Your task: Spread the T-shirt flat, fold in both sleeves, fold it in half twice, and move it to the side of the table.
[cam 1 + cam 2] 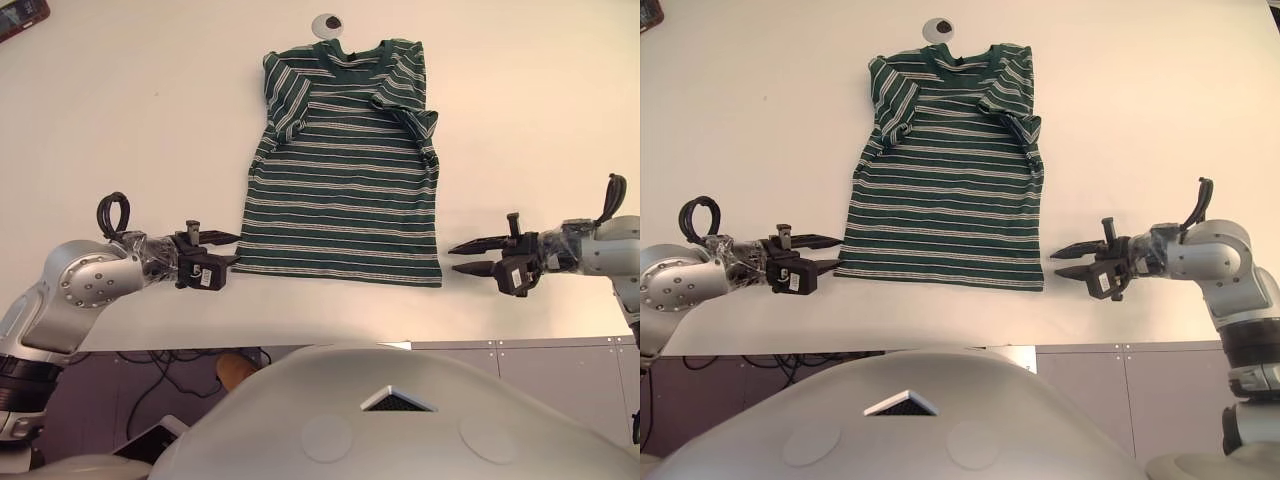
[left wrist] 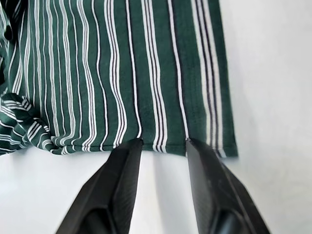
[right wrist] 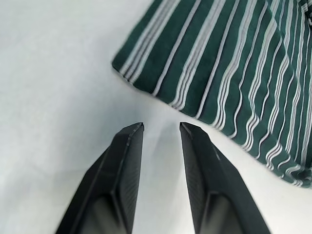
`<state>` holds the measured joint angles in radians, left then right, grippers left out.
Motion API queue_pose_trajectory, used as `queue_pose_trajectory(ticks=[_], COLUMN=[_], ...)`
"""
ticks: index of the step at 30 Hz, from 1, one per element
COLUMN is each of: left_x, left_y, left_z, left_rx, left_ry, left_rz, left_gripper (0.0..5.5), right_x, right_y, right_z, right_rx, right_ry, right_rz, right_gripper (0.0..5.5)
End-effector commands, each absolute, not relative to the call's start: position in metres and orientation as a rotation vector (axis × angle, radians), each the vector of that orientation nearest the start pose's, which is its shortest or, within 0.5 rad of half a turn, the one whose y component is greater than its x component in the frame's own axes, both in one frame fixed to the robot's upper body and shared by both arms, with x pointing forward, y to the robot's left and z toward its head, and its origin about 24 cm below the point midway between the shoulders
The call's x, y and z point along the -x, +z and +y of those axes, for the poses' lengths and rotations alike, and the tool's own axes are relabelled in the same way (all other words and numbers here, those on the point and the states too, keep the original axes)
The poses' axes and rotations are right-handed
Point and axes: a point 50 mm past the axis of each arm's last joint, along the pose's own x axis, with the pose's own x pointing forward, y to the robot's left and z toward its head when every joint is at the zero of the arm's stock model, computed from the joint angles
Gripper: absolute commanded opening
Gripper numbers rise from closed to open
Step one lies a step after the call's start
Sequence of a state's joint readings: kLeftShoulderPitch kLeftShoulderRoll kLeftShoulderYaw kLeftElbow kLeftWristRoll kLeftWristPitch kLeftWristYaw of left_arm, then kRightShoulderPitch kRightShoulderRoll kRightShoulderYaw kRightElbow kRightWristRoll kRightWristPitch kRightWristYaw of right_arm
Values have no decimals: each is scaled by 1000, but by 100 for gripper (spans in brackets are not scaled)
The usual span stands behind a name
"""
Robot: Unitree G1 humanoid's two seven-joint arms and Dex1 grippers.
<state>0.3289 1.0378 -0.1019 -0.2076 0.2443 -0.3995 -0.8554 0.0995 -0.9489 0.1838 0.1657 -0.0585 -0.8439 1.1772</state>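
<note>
Lying on white table (image 1: 120,120), T-shirt (image 1: 345,190), left gripper (image 1: 236,248) apart, right gripper (image 1: 453,259) apart, cables (image 1: 165,372) below

Left arm (image 1: 80,285): rounded silver-grey metal shell, with a ring of small dark screws on the joint cap. A black cable loop (image 1: 113,212) sits at the forearm, and the wrist is wrapped in clear glossy film. Left claw (image 1: 236,248): black, with two long tapered fingers (image 2: 122,190), matte and faceted.

Right arm (image 1: 1212,247): same silver shell, with a second black cable loop (image 1: 612,195). Right claw (image 1: 1055,263): black, with matching tapered fingers (image 3: 117,185).
</note>
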Motion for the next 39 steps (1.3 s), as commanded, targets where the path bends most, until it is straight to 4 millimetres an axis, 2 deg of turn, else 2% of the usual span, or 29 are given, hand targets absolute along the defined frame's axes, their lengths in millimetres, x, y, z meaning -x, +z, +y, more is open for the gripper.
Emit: queue_pose_trajectory(ticks=[1,4,7,10,15,19,21,23,25,29,35,39], left_x=[-163,-159,-154,-167,-171,-188,-195,-197,-192,-173,-161,-160], left_y=[57,49,42,50,54,71,80,81,74,55,42,39], left_z=[261,274,264,254,249,252,260,274,284,284,263,254], left_rx=[-1268,-1325,-1285,-1148,-1137,-1081,-1103,-1150,-1214,-1231,-1208,-1209], left_ry=[-1286,-1316,-1339,-1238,-1231,-1150,-1117,-1101,-1125,-1218,-1310,-1344], left_rz=[418,445,409,378,372,359,366,404,441,468,414,398], left_gripper=[159,159,159,159,159,159,159,159,159,159,159,159], right_x=[-172,-165,-162,-166,-166,-158,-159,-160,-159,-175,-169,-165], right_y=[48,47,46,52,68,89,109,133,145,130,95,72], right_z=[-232,-225,-217,-206,-183,-163,-155,-150,-152,-184,-215,-224], right_rx=[1084,1108,1122,1120,1144,1186,1200,1223,1247,1284,1267,1253], right_ry=[1586,1618,1638,1610,1642,1686,1673,1655,1663,1692,1716,1713], right_rz=[52,6,-48,-115,-186,-205,-217,-208,-171,-43,29,50], right_gripper=[137,137,137,137,137,137,137,137,137,137,137,137])
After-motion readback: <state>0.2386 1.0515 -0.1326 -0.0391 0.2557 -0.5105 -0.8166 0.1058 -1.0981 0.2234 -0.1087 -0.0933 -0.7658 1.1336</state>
